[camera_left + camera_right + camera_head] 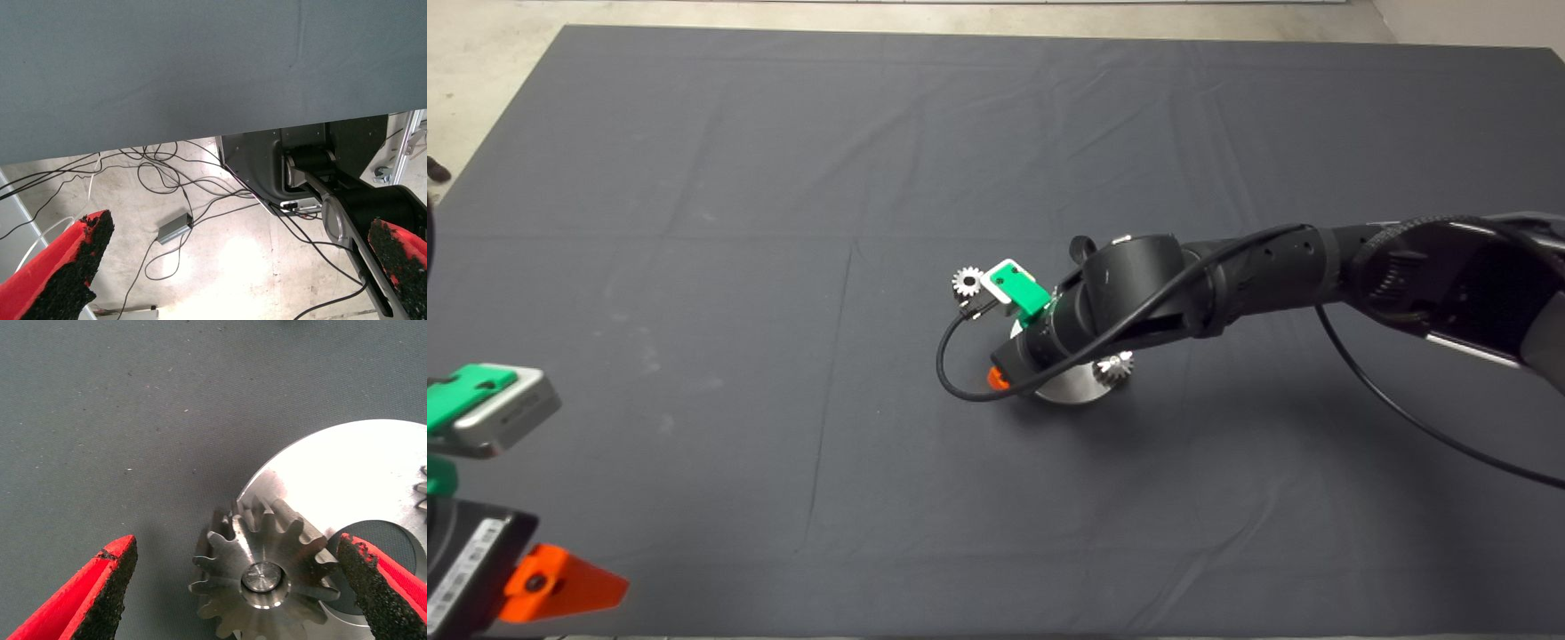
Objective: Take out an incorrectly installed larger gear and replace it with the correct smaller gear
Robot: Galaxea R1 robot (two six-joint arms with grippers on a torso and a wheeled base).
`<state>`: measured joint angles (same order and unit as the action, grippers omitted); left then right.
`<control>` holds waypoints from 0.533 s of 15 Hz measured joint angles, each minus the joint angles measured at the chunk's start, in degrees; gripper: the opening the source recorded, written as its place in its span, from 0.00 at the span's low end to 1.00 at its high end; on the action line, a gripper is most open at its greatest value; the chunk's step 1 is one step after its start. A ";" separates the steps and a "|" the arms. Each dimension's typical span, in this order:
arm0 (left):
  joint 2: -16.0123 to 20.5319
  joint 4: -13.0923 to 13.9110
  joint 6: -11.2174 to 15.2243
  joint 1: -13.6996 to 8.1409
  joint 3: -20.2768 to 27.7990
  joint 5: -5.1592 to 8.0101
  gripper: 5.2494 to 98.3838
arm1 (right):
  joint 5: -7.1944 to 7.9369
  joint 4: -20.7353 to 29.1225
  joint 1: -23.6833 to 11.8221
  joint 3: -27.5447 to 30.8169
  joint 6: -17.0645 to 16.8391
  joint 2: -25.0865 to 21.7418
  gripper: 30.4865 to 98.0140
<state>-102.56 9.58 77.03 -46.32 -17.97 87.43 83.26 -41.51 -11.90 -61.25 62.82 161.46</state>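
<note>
In the right wrist view the larger gear (263, 577), grey steel with long slanted teeth, sits on a pin at the edge of a round silver base plate (353, 473). My right gripper (237, 547) is open, with one finger on each side of this gear and not touching it. In the head view the right arm hides that gear; only one red finger (997, 380) shows beside the plate (1072, 391). The smaller gear (967, 282), a silver spur gear, lies on the mat just beyond the right wrist. My left gripper (237, 233) is open and empty, parked at the lower left.
A small bright slanted-tooth gear (1114, 366) sits on the plate's right side; its teeth show in the right wrist view (421, 487). A black cable (960, 387) loops from the right wrist onto the mat. The left wrist view shows floor cables beyond the mat's edge.
</note>
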 measured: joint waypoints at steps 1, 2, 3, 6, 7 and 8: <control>0.00 0.00 0.00 0.00 0.00 0.00 1.00 | 0.11 -0.05 0.00 0.00 0.00 -0.22 0.72; 0.00 0.00 0.00 0.00 0.00 0.02 1.00 | 0.44 -0.07 0.00 0.00 0.00 -0.38 0.67; 0.00 0.00 0.00 0.00 0.00 0.00 1.00 | 0.75 -0.07 0.00 0.00 0.00 -0.41 0.66; 0.00 0.00 0.00 0.00 0.00 0.02 1.00 | 0.76 -0.07 0.00 0.00 0.02 -0.35 0.60; -0.02 0.00 -0.05 0.00 0.00 0.02 1.00 | 0.76 -0.09 0.00 0.00 0.02 -0.35 0.59; -0.04 0.00 -0.11 0.00 0.00 0.00 1.00 | 0.76 -0.09 0.00 0.00 0.02 -0.37 0.59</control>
<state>-102.60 9.58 76.92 -46.32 -17.97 87.43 84.02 -41.59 -11.90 -61.25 62.84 161.09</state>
